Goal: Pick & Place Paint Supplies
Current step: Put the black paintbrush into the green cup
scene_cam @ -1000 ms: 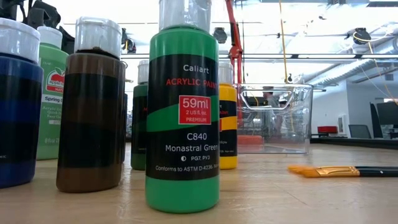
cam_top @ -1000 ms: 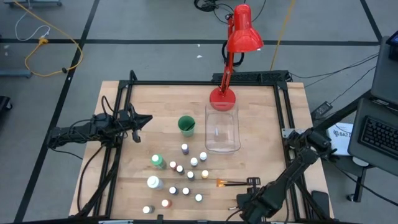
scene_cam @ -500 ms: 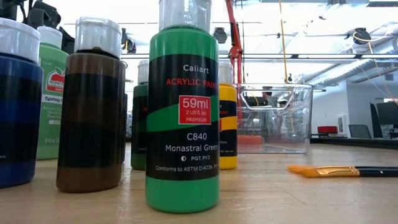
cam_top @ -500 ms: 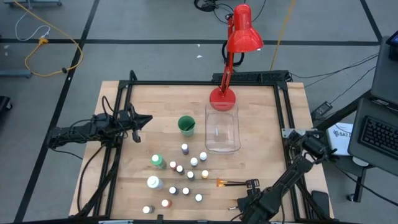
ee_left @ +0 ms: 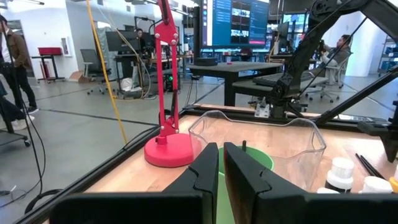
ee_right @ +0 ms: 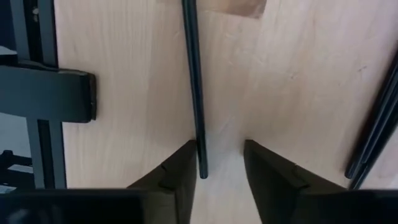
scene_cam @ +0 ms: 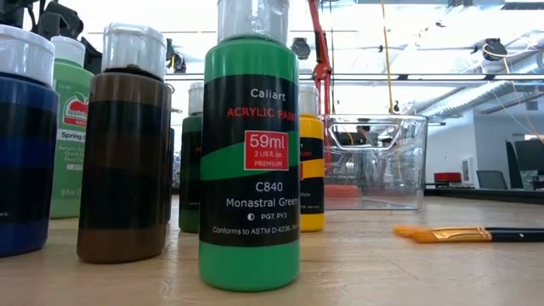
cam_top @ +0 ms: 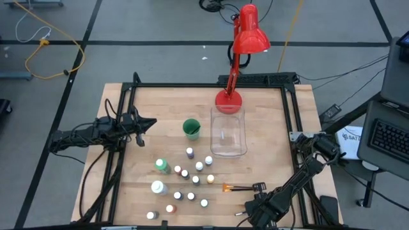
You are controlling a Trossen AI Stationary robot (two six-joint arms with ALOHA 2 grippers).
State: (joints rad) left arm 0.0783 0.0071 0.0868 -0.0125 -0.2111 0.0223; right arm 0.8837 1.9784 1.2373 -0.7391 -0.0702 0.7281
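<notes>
Several small white-capped paint bottles (cam_top: 185,182) stand upright on the table's near middle, with two larger ones (cam_top: 160,176) to their left; the low view shows a green bottle (scene_cam: 249,170) close up. Orange-tipped brushes (cam_top: 238,188) lie flat to their right. My right gripper (cam_top: 251,209) stands open near the near edge, pointing down. In the right wrist view its fingers stand on either side of the free end of one dark brush handle (ee_right: 194,81); whether they touch it I cannot tell. More brush handles (ee_right: 373,130) lie beside it. My left gripper (cam_top: 144,124) waits shut at the left edge.
A green cup (cam_top: 192,128) and a clear rectangular bin (cam_top: 229,134) stand on the far middle, with a red lamp's base (cam_top: 229,99) just beyond the bin. The black table frame (ee_right: 50,93) runs close beside my right gripper. Bare wood lies right of the bin.
My right gripper has come down to the table top beside the brushes. The bottles, brushes and my left arm have kept still.
</notes>
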